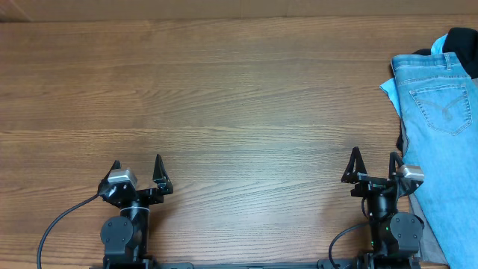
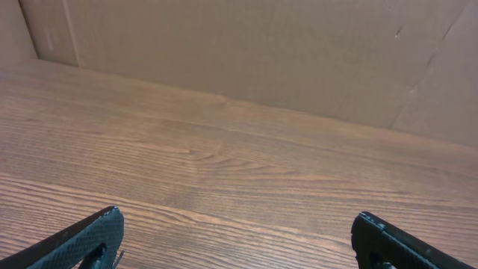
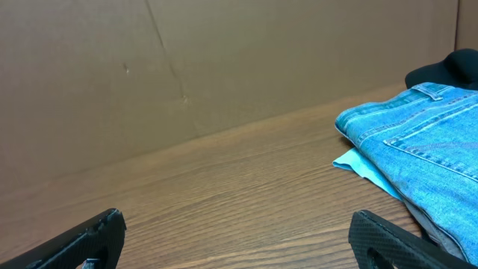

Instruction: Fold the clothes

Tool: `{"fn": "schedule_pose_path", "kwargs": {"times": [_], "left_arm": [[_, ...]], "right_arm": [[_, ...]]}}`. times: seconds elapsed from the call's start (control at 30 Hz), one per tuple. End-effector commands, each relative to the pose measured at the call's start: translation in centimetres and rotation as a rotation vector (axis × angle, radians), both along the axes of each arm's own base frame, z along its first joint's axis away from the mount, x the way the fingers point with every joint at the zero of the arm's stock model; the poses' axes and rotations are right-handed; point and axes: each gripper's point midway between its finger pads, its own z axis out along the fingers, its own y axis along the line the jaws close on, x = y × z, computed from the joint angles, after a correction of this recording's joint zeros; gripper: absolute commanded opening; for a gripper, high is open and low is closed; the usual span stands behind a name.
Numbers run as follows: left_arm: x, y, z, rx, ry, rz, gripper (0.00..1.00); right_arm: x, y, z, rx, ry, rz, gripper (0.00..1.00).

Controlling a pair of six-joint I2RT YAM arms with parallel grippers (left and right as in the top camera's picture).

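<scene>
While left gripper point(image 1: 137, 161) and right gripper point(image 1: 374, 155) both sit spread wide, gripping nothing, the jeans point(image 1: 441, 127) lie just off the right gripper's right side, pocket up, well clear of the left.

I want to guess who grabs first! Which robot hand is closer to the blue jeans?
The right gripper. It sits open right beside the edge of the jeans. The left gripper is open too, far away on the other side of the table.
</scene>
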Motion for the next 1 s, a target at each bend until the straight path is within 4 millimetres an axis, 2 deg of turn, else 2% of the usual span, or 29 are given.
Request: {"fn": "schedule_pose_path", "kwargs": {"times": [0.0,0.47,0.57,0.73,0.87,0.97], "left_arm": [[0.0,0.0,0.0,0.024,0.0,0.003,1.0],[0.0,0.0,0.0,0.024,0.0,0.003,1.0],[0.0,0.0,0.0,0.024,0.0,0.003,1.0],[0.0,0.0,0.0,0.024,0.0,0.003,1.0],[0.0,0.0,0.0,0.024,0.0,0.003,1.0],[0.0,0.0,0.0,0.024,0.0,0.003,1.0]], "right_arm": [[0.0,-0.1,-0.1,-0.004,-0.005,-0.004,1.0],[0.0,0.0,0.1,0.009,-0.016,0.002,1.0],[0.0,1.8,0.1,0.117,-0.012,0.106,1.0],[-0.4,4.7,0.8,0.4,-0.005,0.269,1.0],[-0.5,5.1,0.9,0.579,0.015,0.287,1.0],[-0.7,5.1,2.6,0.659,-0.038,0.311,1.0]]}}
